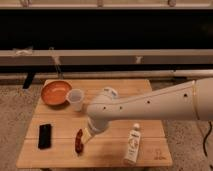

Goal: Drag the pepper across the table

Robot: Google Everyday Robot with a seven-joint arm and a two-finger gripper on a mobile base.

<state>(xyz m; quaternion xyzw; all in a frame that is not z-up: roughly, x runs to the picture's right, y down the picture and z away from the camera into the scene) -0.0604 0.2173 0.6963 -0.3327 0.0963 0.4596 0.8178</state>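
The pepper (pixel 78 141) is a slim dark red-brown pod lying on the light wooden table (pixel 60 155), near the front left of centre. My white arm reaches in from the right. My gripper (pixel 87 136) hangs at the arm's end just right of the pepper, its tip well above the height of the pod.
An orange bowl (pixel 54 92) sits at the back left with a clear cup (pixel 75 99) beside it. A black rectangular block (pixel 44 136) lies at the front left. A white bottle (pixel 132 144) lies at the front right. Gravel floor surrounds the table.
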